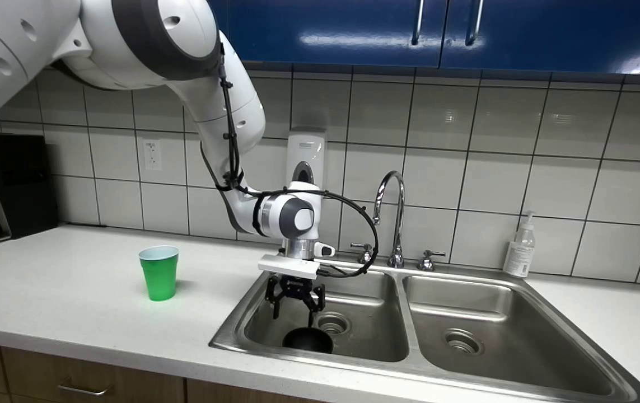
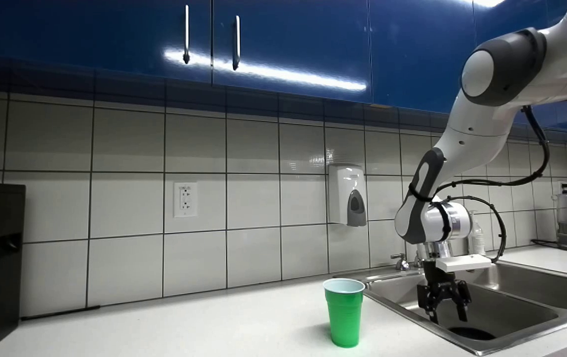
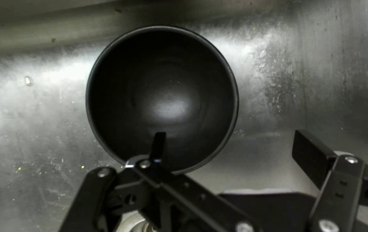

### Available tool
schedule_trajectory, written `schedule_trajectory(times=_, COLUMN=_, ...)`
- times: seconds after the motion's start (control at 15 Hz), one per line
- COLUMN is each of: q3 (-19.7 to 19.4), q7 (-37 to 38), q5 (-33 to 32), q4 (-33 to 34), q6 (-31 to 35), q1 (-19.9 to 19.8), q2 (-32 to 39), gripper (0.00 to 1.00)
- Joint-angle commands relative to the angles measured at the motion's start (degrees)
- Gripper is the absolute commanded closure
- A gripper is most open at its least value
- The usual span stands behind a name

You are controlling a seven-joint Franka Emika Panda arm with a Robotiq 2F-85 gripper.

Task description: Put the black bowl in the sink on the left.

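Round black bowl [image 3: 164, 93], upright in the left sink [image 1: 370, 336]

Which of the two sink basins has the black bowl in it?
The basin nearer the green cup, below the open gripper: the black bowl rests inside it, while the other basin has no bowl.

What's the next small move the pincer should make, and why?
Probably rise straight up, before any sideways travel. The black bowl already sits in the left basin, and the pincer is open, not gripping it. In the wrist view one finger overlaps the bowl, so lifting first should help avoid snagging it.
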Motion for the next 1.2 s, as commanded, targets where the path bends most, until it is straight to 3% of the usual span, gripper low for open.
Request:
schedule_trajectory(times=0.0, q3=1.24, q7=0.33, q5=0.47, q4=-0.23, q6=-0.17, q1=-1.03, q2=-2.25, gripper=0.0)
schedule_trajectory(times=0.53, q3=2.01, q7=-0.03, q5=-0.56, q4=-5.08, q6=3.42, q1=0.84, q2=-10.77, gripper=0.0)
schedule_trajectory(times=1.13, q3=2.01, q7=-0.68, q5=-1.36, q4=-15.08, q6=8.15, q1=3.46, q2=-24.25, gripper=0.0)
